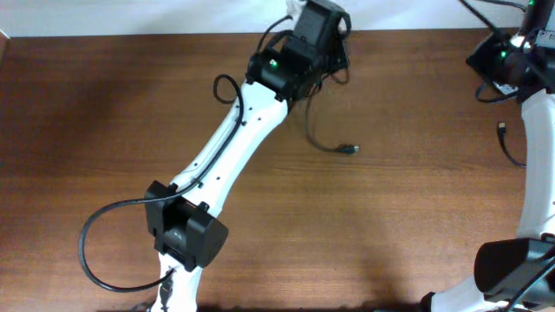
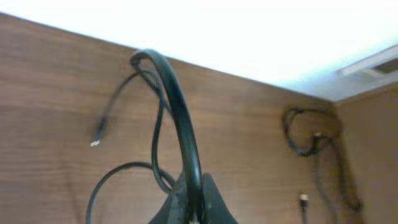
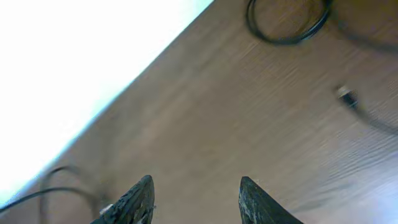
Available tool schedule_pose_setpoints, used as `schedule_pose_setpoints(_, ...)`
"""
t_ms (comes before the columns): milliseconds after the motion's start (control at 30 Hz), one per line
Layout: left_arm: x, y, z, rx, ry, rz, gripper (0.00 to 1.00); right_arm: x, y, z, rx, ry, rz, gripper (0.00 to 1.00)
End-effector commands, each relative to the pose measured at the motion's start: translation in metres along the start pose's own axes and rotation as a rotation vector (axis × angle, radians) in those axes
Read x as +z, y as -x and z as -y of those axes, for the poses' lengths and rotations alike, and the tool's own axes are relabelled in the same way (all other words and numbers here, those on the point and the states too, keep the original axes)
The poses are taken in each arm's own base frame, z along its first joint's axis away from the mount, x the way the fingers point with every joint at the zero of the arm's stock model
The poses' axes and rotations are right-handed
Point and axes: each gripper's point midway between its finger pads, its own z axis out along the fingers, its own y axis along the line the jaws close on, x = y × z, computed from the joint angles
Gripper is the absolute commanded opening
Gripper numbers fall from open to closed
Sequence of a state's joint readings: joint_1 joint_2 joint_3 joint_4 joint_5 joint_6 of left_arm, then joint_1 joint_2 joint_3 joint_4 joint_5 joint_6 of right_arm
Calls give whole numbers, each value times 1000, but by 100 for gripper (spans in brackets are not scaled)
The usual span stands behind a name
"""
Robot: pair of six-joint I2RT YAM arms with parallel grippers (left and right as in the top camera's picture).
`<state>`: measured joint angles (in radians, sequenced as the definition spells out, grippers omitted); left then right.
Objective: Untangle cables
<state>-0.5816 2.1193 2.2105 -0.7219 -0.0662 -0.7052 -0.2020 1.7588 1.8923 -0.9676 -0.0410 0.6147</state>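
My left gripper reaches to the table's far edge and is shut on a black cable, which arches up from the jaws. A thin strand of it runs down to a small plug; in the overhead view this cable trails to its plug at mid-table. A second cable lies bunched at the right with a plug; its end shows by the right arm. My right gripper is open and empty above bare wood, at the far right corner.
The left arm's white links cross the table diagonally. A thick black wire loops beside the left base. In the right wrist view a black loop and a plug lie ahead. The table's far edge is close to both grippers.
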Motion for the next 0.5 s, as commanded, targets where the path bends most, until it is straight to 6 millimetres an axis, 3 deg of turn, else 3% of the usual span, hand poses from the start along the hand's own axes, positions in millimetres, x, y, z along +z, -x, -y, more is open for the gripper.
schedule_pose_setpoints(0, -13, 26, 21, -67, -164, -6, 0, -1, -13, -35, 166, 182, -86, 44)
schedule_pose_setpoints(200, -41, 53, 45, -69, -306, 9, 0, 24, -36, -95, 195, 429, -177, 45)
schedule_pose_setpoints(467, -81, 80, 77, -44, -440, 59, 0, 27, -67, -158, 121, 658, -189, 54)
